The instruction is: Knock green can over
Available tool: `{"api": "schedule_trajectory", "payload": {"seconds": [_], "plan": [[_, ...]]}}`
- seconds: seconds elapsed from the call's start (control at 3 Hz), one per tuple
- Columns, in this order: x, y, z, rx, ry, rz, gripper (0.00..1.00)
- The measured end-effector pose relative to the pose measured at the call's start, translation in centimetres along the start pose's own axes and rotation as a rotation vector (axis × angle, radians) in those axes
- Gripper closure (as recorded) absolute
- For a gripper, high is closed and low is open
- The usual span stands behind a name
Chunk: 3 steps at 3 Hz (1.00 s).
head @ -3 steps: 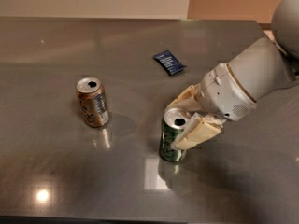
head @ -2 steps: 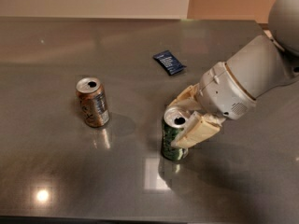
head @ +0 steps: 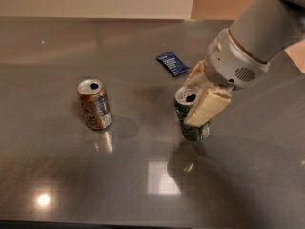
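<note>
Your end effector (head: 189,103) is on the right side of the shiny grey surface (head: 143,190). Its two tan fingers (head: 209,104) hold the small dark green metal can (head: 200,131) near its top, one on each side. The can leans a little. An orange-brown metal can (head: 95,105) stands well apart on the left. A small dark blue packet (head: 172,63) lies farther back.

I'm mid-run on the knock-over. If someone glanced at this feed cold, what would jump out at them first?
First, the big white arm reaching in from the upper right, with its gripper right at the top of the green can, which is held at a slight tilt just right of the middle of the table. Next, the orange-brown can standing alone on the left, and a small blue packet lying flat behind the green can.
</note>
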State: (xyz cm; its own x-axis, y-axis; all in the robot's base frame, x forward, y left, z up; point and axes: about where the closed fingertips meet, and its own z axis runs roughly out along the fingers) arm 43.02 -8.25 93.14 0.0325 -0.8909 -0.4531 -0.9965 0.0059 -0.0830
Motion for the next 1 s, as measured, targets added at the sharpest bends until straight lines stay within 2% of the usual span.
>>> {"api": "schedule_trajectory", "payload": {"seconds": [0.33, 0.67, 1.0], "plan": [[1.3, -2.3, -0.3, -0.042, 0.184, 0.054, 1.00], [2.2, -4.5, 0.8, -0.078, 0.317, 0.068, 0.81], [2.9, -5.4, 1.9, -0.096, 0.390, 0.058, 0.58]]}}
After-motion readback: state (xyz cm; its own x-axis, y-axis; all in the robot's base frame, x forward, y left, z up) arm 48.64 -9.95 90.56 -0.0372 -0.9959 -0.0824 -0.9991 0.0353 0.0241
